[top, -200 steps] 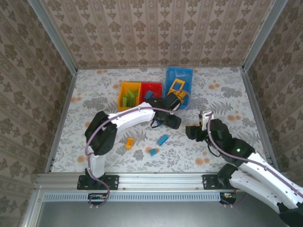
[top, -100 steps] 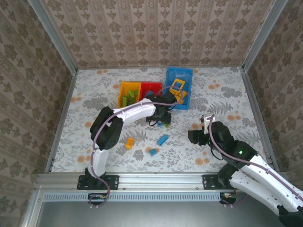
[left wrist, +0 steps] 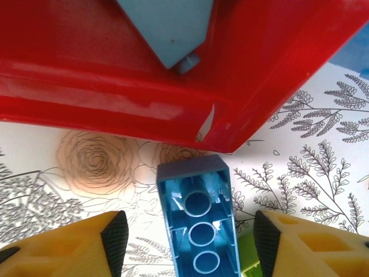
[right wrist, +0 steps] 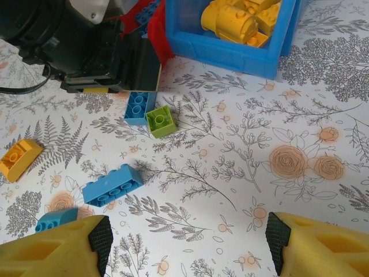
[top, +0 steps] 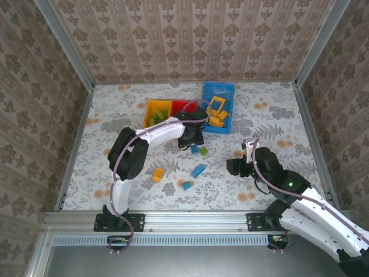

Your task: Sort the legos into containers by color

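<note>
My left gripper hangs just in front of the red container, open, with an upside-down blue lego lying between its fingers and a gap on each side. A green lego rests by that brick's right side. From above, the left gripper sits right by this blue lego and green lego. My right gripper is open over bare table, and from above it hovers right of the loose bricks. The yellow-orange container holds green bricks.
The blue container holds yellow-orange pieces. A blue piece lies in the red container. Loose on the table are two more blue legos and an orange one. Metal rails edge the table.
The left gripper moved left from beside the blue container to the red container's front, coming down around the blue lego. Its jaws have narrowed. The right arm barely shifted.
</note>
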Robot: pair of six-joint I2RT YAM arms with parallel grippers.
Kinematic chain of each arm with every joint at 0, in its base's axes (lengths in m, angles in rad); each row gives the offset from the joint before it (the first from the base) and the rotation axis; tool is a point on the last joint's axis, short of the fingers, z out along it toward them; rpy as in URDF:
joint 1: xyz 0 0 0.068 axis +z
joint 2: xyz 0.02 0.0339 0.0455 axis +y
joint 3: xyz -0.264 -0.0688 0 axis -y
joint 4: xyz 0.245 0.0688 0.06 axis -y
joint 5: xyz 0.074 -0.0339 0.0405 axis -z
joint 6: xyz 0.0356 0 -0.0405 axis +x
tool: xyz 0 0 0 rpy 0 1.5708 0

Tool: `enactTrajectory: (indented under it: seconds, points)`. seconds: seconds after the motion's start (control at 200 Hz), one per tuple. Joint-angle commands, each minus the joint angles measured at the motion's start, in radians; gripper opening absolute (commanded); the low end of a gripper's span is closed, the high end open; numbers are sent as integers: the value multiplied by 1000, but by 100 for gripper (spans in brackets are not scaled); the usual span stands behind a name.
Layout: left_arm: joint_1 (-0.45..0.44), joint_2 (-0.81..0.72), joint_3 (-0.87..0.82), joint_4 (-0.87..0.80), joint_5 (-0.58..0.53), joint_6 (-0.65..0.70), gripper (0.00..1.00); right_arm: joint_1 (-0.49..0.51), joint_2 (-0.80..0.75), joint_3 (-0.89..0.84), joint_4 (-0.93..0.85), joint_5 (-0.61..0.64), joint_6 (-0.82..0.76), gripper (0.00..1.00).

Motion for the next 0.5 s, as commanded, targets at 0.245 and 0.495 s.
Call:
enactTrajectory:
  seconds: [0.245,0.495]
  points:
    - [-7,20,-51,29,30,-19,40,-11,-6,-17,28,-32,22,74]
    - [-18,-177,-130,-41,-91,24,25,-11,12,-24,147,-158,-30,73]
